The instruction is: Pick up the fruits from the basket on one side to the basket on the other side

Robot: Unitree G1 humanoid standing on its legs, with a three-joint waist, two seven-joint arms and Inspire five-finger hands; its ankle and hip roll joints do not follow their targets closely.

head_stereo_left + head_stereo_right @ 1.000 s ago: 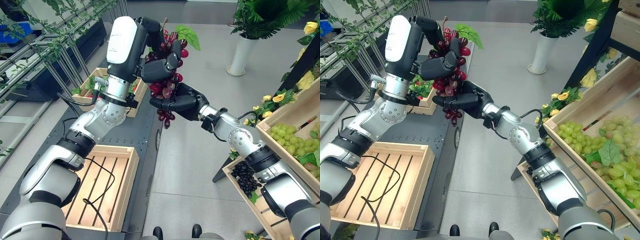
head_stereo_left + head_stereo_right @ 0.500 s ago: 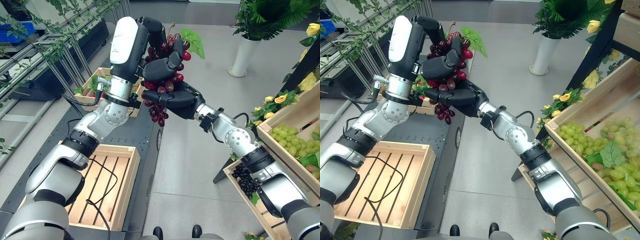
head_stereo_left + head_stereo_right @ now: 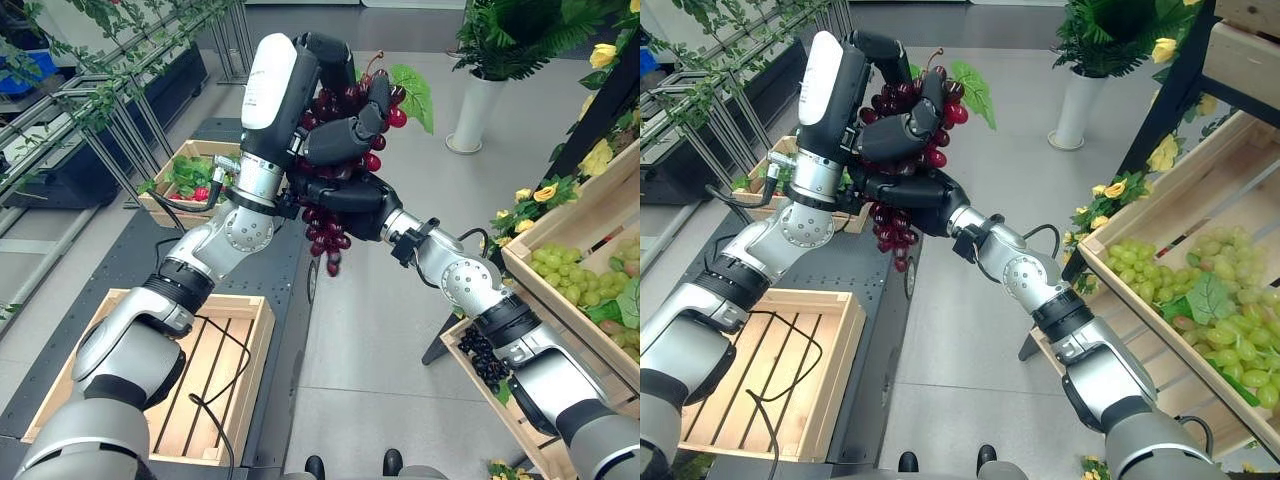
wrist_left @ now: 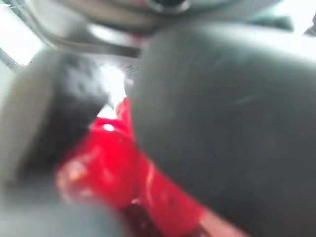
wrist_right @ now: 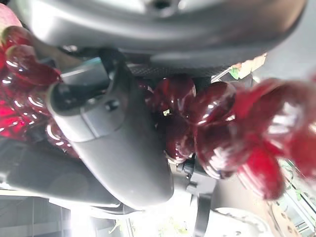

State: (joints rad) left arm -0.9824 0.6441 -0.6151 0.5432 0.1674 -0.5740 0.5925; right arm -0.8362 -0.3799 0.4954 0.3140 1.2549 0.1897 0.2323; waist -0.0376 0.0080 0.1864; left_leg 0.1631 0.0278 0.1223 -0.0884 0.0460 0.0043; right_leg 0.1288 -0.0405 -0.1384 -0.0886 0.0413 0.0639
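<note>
Two hands meet on our bunch of dark red grapes (image 3: 333, 200), mid-air beyond the empty slatted wooden crate (image 3: 200, 385): left hand (image 3: 335, 135) curled over it, right hand (image 3: 345, 192) cupped beneath. Releasing too early could drop it on the floor.

Bright, even light in your head views, wrist views smearing.
Your left wrist view is blurring the grapes (image 4: 123, 173) badly; highlights are glinting on them in the right wrist view.

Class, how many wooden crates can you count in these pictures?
At least 5: an empty one lower left, one with greens behind it, two on the right, with green grapes and dark grapes, and part of another at the upper right. More may be hidden.
</note>
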